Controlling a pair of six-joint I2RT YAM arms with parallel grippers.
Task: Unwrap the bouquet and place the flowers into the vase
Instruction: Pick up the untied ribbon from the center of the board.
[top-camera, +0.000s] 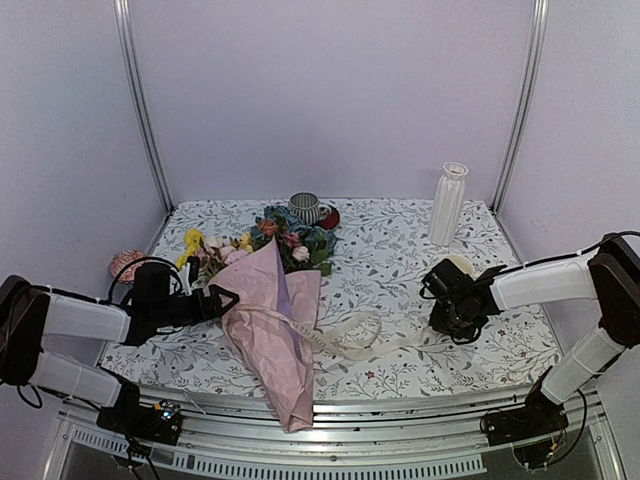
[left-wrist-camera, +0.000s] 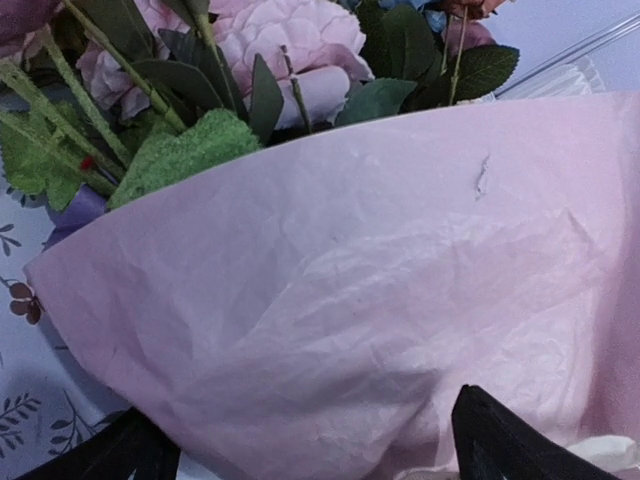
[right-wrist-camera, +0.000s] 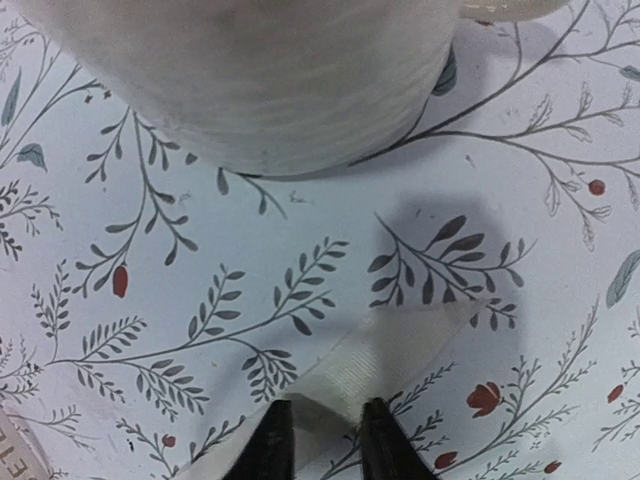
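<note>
The bouquet lies on the counter, its pink tissue end overhanging the near edge and the flowers pointing to the far side. The left hand stands wide apart at the wrap's left side, with paper showing between its fingers. The right hand is pinched together on the ribbon, just near of a cream mug. The vase stands upright at far right, well apart.
</note>
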